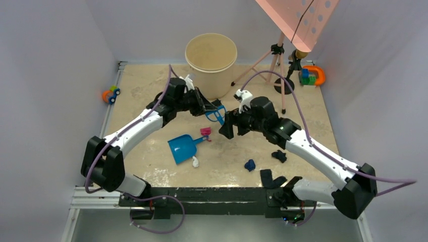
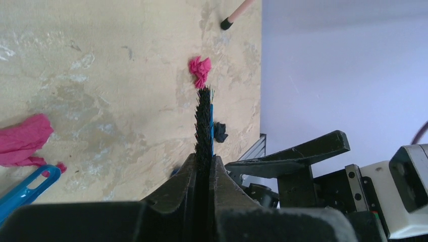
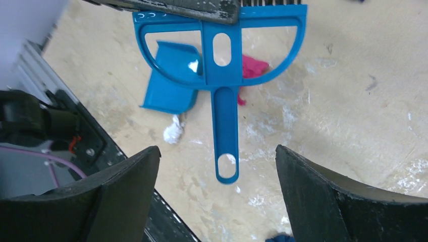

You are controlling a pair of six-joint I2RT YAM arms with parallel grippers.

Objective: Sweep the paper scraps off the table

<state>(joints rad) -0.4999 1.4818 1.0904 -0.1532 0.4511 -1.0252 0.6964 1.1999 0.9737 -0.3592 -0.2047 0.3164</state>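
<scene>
The left tool (image 2: 204, 170) is clenched on the bristle head of a blue brush (image 1: 216, 115). The brush handle points toward the right tool (image 3: 217, 154), which is released. Its fingers stand spread wide on either side of that handle, and neither touches it.

A tan bucket (image 1: 211, 63) stands close behind the left tool, so there is little room that way. Behind the right tool, tripod legs (image 1: 272, 65) come down onto the bench (image 1: 136, 80). From both tools back toward the arm bases, bench with a dustpan and scraps on it runs to the black front bar (image 1: 212, 194). Well off to the left tool's left, a toy car (image 1: 111, 94) sits by the silver rail (image 1: 104, 126). Coloured blocks with an orange ring (image 1: 313, 75) lie in the far corner beyond the right tool.

The scraps are small crumpled wads. A pink scrap (image 1: 205, 132) lies between the two tools on their base-ward side, at the handle end of a blue dustpan (image 1: 182, 147). A white scrap (image 1: 195, 162) sits at the pan's near corner. A dark blue scrap (image 1: 250, 165) and a black scrap (image 1: 278, 156) lie base-ward of the right tool, beside its forearm. A second pink scrap (image 2: 200, 69) lies just past the bristle tips.
</scene>
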